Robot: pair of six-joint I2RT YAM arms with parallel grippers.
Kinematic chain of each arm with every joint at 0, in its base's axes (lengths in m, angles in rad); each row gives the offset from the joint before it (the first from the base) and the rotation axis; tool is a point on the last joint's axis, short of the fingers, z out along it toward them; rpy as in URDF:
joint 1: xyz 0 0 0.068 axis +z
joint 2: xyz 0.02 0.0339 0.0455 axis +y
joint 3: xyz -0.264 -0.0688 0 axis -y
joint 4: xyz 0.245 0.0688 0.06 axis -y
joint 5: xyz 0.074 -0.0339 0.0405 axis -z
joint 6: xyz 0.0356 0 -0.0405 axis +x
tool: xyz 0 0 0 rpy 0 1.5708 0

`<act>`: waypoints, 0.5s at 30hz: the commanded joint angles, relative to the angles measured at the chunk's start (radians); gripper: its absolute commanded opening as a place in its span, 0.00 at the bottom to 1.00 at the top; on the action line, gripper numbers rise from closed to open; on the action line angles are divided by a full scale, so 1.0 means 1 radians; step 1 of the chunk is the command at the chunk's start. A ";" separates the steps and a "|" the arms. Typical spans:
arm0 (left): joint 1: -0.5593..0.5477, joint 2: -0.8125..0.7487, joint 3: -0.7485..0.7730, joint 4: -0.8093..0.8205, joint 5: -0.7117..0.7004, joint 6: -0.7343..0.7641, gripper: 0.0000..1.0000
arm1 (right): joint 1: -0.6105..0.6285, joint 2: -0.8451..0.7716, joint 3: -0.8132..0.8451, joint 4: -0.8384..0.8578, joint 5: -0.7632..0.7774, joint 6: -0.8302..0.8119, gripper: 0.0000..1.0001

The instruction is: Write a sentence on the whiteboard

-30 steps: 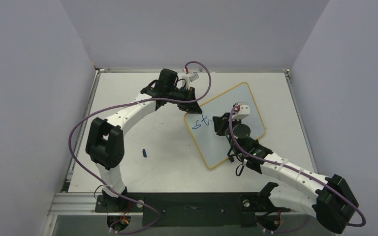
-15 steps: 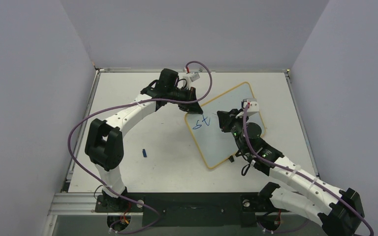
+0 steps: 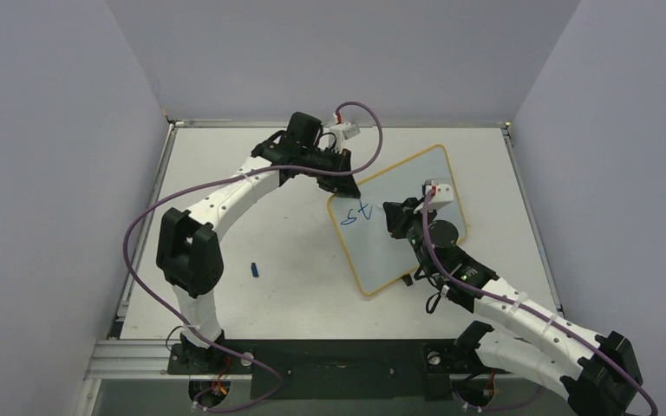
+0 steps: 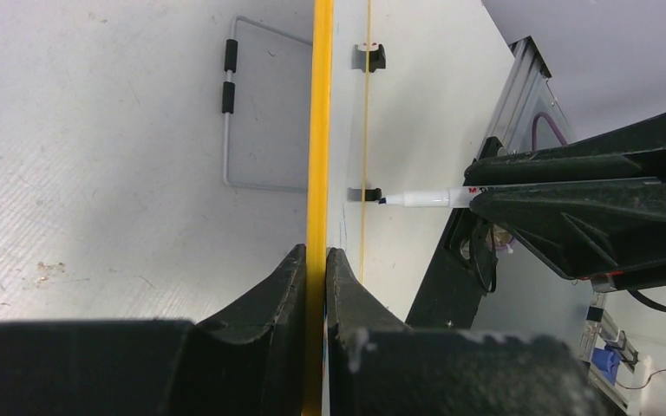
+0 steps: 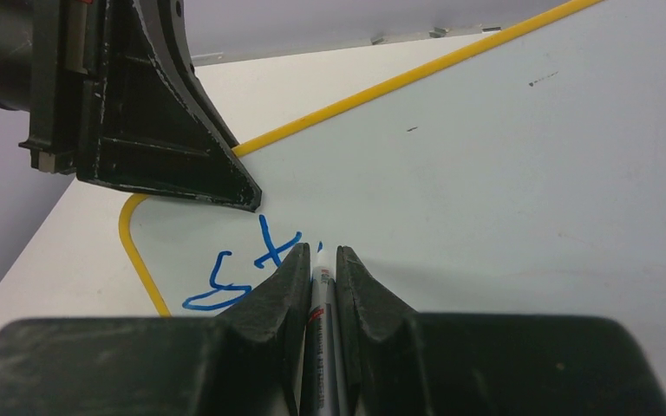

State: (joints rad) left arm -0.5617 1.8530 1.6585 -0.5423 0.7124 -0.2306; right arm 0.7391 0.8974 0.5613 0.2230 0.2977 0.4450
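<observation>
The whiteboard (image 3: 416, 186), white with a yellow frame, lies tilted at the table's middle right; it also shows in the right wrist view (image 5: 486, 156). Only the blue letters "st" of the sentence (image 3: 354, 213) are on it, near its left corner, also in the right wrist view (image 5: 243, 264). My left gripper (image 3: 344, 188) is shut on the board's yellow frame (image 4: 319, 130) at that corner. My right gripper (image 3: 392, 218) is shut on a white marker (image 5: 321, 312), its tip at the board just right of the "t". The marker shows in the left wrist view (image 4: 425, 198).
A small blue marker cap (image 3: 255, 269) lies on the table left of the board. The board's black feet (image 4: 369, 57) and a wire stand (image 4: 230, 113) show in the left wrist view. Grey walls close the table on three sides.
My right gripper moved right then back left toward the "st" with the marker. My left arm rose slightly, still holding the board's corner.
</observation>
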 commanded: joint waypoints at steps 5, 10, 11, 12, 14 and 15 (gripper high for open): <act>0.007 0.059 0.158 -0.194 -0.120 0.129 0.00 | -0.005 -0.011 -0.016 0.045 -0.010 -0.038 0.00; 0.006 0.030 0.076 -0.124 -0.119 0.112 0.00 | -0.005 -0.026 -0.031 0.060 -0.012 -0.044 0.00; 0.006 0.023 0.066 -0.122 -0.120 0.112 0.00 | -0.006 -0.029 -0.033 0.060 -0.008 -0.047 0.00; 0.006 0.022 0.062 -0.121 -0.122 0.113 0.00 | -0.006 -0.033 -0.034 0.061 -0.006 -0.051 0.00; 0.006 0.013 0.051 -0.121 -0.126 0.117 0.00 | -0.007 -0.030 -0.031 0.062 -0.002 -0.063 0.00; 0.006 0.007 0.045 -0.119 -0.127 0.117 0.00 | -0.006 -0.026 -0.026 0.062 0.000 -0.067 0.00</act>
State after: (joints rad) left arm -0.5598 1.8965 1.7351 -0.6418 0.7055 -0.1749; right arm 0.7391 0.8848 0.5285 0.2329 0.2977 0.4068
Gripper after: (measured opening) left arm 0.063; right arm 0.100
